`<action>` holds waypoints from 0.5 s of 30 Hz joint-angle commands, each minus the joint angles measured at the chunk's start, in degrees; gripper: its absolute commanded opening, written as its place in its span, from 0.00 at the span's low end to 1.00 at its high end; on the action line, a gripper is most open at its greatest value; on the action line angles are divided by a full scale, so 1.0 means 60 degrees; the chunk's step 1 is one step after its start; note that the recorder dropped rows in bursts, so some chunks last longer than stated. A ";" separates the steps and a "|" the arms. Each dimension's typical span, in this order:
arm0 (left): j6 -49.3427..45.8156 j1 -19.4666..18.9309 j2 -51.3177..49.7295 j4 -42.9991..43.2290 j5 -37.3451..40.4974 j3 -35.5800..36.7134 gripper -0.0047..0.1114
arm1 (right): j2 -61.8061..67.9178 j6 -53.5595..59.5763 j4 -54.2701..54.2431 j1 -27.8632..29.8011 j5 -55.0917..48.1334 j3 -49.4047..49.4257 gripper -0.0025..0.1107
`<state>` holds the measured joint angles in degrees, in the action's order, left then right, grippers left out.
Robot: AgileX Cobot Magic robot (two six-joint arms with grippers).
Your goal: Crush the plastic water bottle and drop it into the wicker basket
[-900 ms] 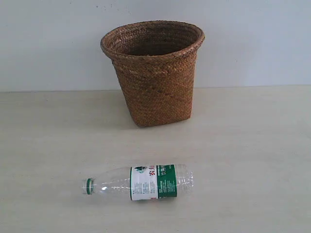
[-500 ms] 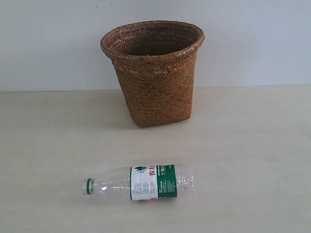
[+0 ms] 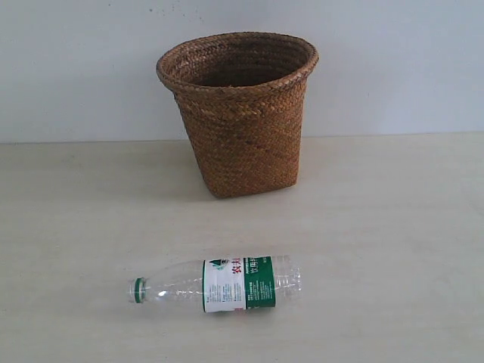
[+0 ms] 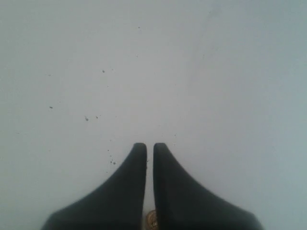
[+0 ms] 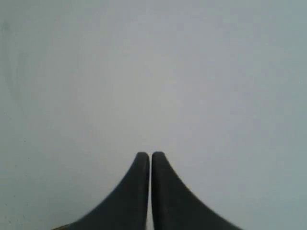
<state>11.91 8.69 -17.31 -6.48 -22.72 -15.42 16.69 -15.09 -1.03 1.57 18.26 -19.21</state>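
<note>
The plastic water bottle [image 3: 219,284] lies on its side near the table's front, green cap pointing left, uncrushed. Behind it the wicker basket [image 3: 240,113] stands upright against the wall. Neither arm shows in the exterior view. In the left wrist view my left gripper [image 4: 149,147] is shut with only a thin slit between its black fingers [image 4: 124,191], facing a plain pale wall. In the right wrist view my right gripper [image 5: 150,156] is shut too, its fingers [image 5: 172,201] nearly touching, nothing held. Neither wrist view shows the bottle.
The pale wooden table [image 3: 393,227] runs back to a white wall [image 3: 76,68]. A small sliver of brown wicker [image 4: 152,221] peeks between the left fingers' bases.
</note>
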 commanded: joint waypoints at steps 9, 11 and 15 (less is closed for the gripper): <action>0.0093 -0.0025 -0.4933 0.1260 0.0865 -0.3255 0.08 | 0.4311 0.0047 0.1111 0.0019 -0.0522 -0.2476 0.02; 0.0093 -0.0025 -0.5485 0.1826 0.1264 -0.3613 0.08 | 0.4829 0.0047 0.1343 0.0019 -0.0808 -0.2836 0.02; 0.0093 -0.0025 -0.6385 0.3257 0.2476 -0.4342 0.08 | 0.5755 0.0069 0.1968 0.0019 -0.1725 -0.3698 0.02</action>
<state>12.25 8.69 -52.48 7.65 -13.28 -38.81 48.38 -15.09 7.80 1.57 11.56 -38.37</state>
